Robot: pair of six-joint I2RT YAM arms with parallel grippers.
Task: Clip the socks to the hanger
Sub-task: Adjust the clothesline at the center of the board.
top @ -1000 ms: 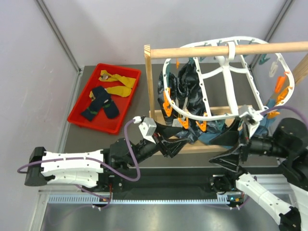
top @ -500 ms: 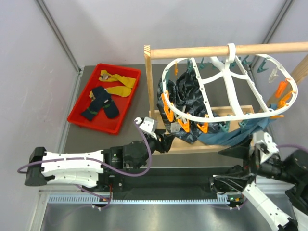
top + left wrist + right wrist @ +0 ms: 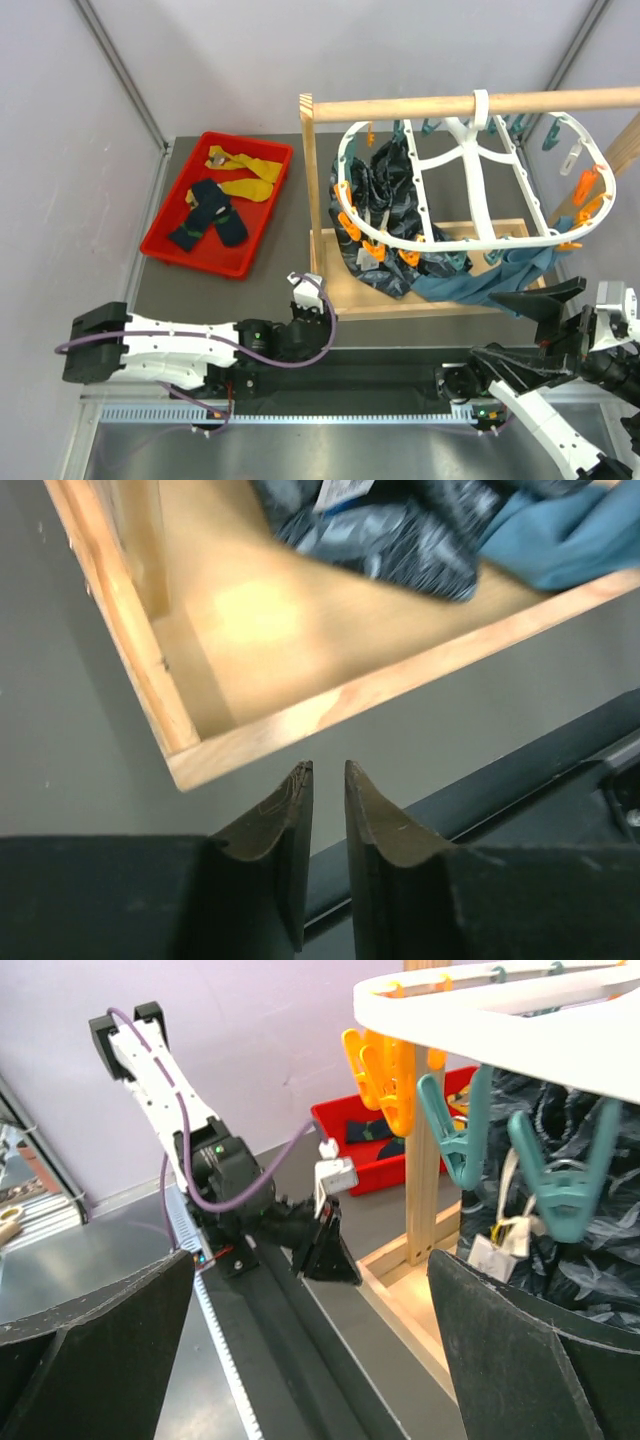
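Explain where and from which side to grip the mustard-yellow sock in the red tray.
Probably pinch the mustard-yellow sock at its right end, away from the navy socks, coming straight down: it lies flat and the red tray's walls block a sideways approach.

Teal pegs [image 3: 462,1145] beneath white hanger [image 3: 520,1010]

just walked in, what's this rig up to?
Sock-clipping job, no socks clipped yet. The socks lie in the red tray. The hanger on the wooden rod holds a dark patterned cloth and a teal cloth, no socks. The left arm is low, the right one raised, both empty: left gripper nearly shut, right gripper wide open.
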